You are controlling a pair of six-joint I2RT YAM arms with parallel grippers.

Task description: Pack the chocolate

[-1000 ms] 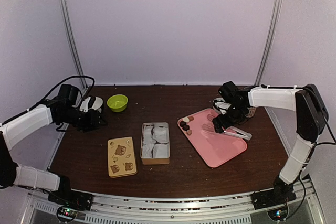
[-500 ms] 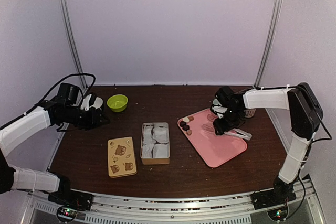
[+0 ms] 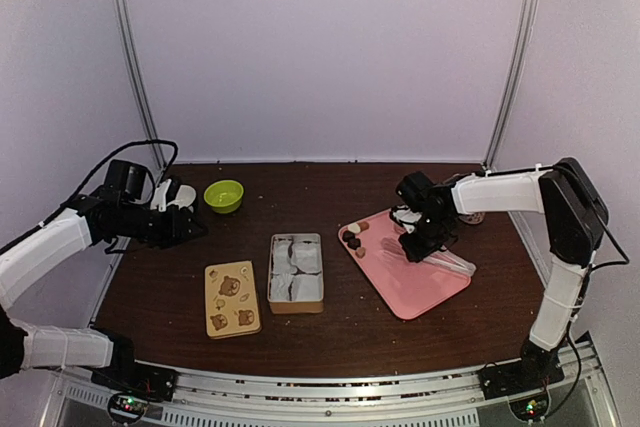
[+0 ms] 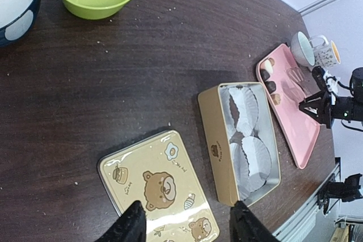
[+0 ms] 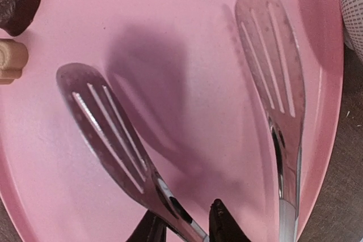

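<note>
Tongs pickup in hand: your right gripper [image 3: 413, 243] sits low over the pink tray [image 3: 425, 297], its fingers bracketing one arm of the slotted tongs [image 5: 108, 123]; you cannot tell whether they pinch it yet. Your left gripper [image 4: 184, 222] hangs released near the tabletop's left edge, holding nothing. The chocolate [image 3: 353, 239] clusters at the tray's corner toward the tabletop's centre, with none visible in the open tin [image 3: 296, 304]. Next, likely: firm the hold, lift, bring the blades onto one lump. The lumps are too rounded to show a heading; the tongs' long axis runs along the tray, blades toward them.
</note>
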